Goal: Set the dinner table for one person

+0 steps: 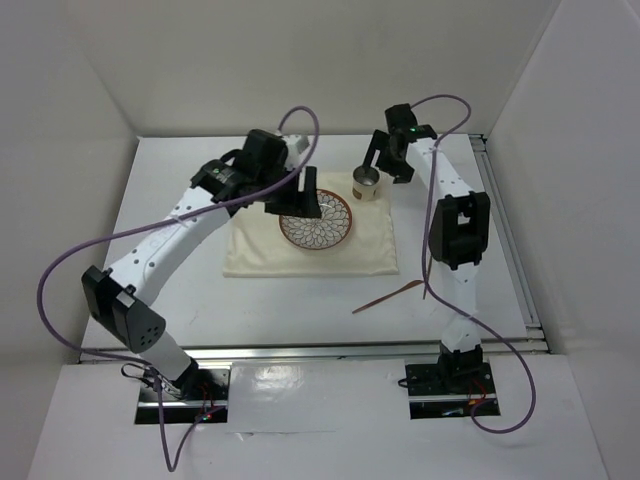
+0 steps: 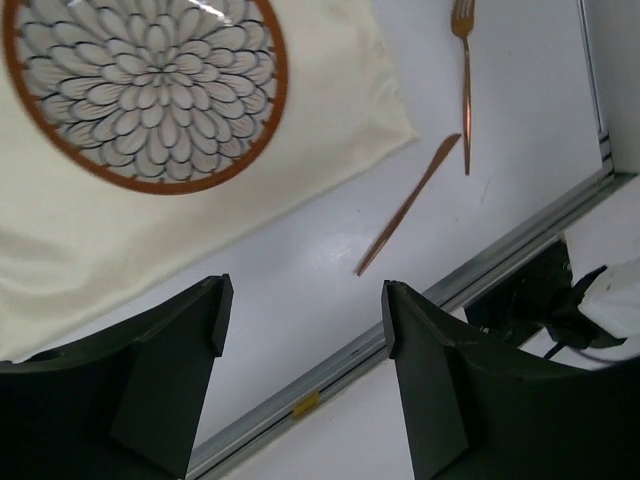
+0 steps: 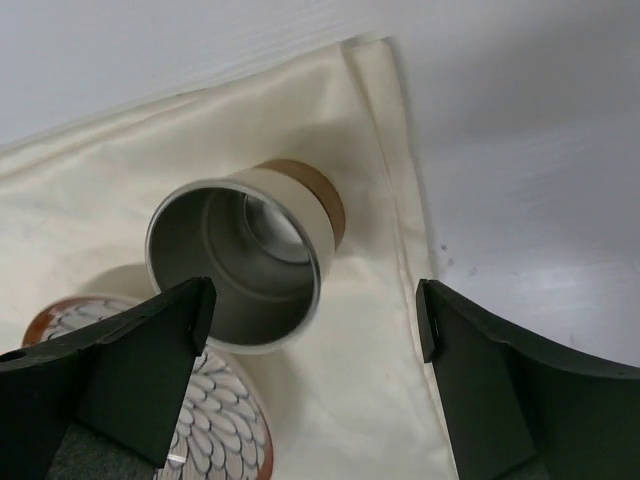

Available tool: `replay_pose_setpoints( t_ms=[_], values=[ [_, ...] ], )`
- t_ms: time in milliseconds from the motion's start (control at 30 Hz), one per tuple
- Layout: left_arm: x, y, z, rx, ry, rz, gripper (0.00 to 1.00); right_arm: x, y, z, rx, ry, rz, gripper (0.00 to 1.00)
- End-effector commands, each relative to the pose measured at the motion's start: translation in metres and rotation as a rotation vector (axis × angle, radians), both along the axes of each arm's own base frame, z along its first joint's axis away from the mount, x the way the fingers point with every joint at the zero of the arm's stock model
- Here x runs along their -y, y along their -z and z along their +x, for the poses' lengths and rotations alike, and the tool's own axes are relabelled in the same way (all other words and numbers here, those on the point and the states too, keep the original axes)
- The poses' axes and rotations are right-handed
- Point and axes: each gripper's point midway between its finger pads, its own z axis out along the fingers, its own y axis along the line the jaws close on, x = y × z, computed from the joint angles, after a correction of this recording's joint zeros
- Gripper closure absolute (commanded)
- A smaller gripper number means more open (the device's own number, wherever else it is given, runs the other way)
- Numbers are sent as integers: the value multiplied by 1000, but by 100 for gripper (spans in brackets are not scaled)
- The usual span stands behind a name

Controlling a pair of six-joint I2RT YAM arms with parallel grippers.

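Right wrist view: the right hand [image 3: 315, 305] gapes wide over the cup [image 3: 235, 275], apparently touching nothing.

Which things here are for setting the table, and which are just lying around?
For the job: dinner table, cream cloth, plate, cup, fork, knife.
Just there: purple cable, metal rail.

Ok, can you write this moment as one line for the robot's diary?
left fingers: open, near plate | right fingers: open, above cup | cup: upright on cloth corner | fork, knife: on table
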Motion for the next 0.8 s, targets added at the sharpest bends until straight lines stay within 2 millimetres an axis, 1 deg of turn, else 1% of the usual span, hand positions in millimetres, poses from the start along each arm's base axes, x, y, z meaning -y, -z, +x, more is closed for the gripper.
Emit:
replay_pose_setpoints(
  t_ms=[0,33,67,100,133,167,200,233,267,300,333,367,433,467,500,533,567,600,633,667,700,733,767],
  values=[
    [40,19,-20,3,165,81,23,41,-135,-14,265,53,17,6],
    [50,30,-29,-13,209,103,25,57,-142,-24,275,84,8,7],
    [70,47,-44,-31,277,138,30,90,-147,-49,280,144,0,9],
    [80,58,-52,-40,314,154,30,107,-145,-63,278,175,2,15],
    [95,71,-71,-45,384,187,31,140,-111,-86,212,240,2,17],
    [103,89,-77,-70,407,224,31,154,-126,-107,252,271,12,22],
    [110,96,-79,-59,415,241,31,169,-117,-122,235,299,12,26],
    [113,104,-81,-53,414,276,31,178,-107,-135,212,319,28,33],
    [119,112,-89,-63,440,290,31,190,-86,-160,155,354,32,36],
    [121,119,-88,-74,441,299,31,190,-75,-173,120,360,41,37],
    [122,119,-88,-80,431,295,31,186,-65,-182,96,356,50,37],
    [122,125,-88,-88,432,302,31,180,-45,-198,44,351,62,37],
    [122,125,-88,-93,425,299,31,174,-28,-209,-5,386,100,36],
    [119,124,-89,-93,410,302,31,173,-5,-216,-73,391,119,34],
    [119,125,-87,-88,404,307,31,172,3,-216,-100,403,127,34],
    [118,120,-86,-81,389,301,31,171,14,-221,-144,405,130,34],
    [115,112,-82,-73,363,293,31,169,24,-221,-176,411,145,34],
    [112,110,-84,-76,363,296,31,164,29,-222,-179,398,144,34],
    [111,106,-78,-75,343,285,31,161,32,-222,-178,389,143,34],
    [110,92,-76,-48,323,263,31,157,38,-226,-190,380,131,34],
    [101,89,-70,-54,299,265,31,156,43,-224,-189,362,114,34],
    [99,81,-65,-40,286,250,31,153,43,-224,-190,353,104,36],
    [92,71,-62,-44,259,227,31,145,49,-227,-211,320,89,36]
  ],
)
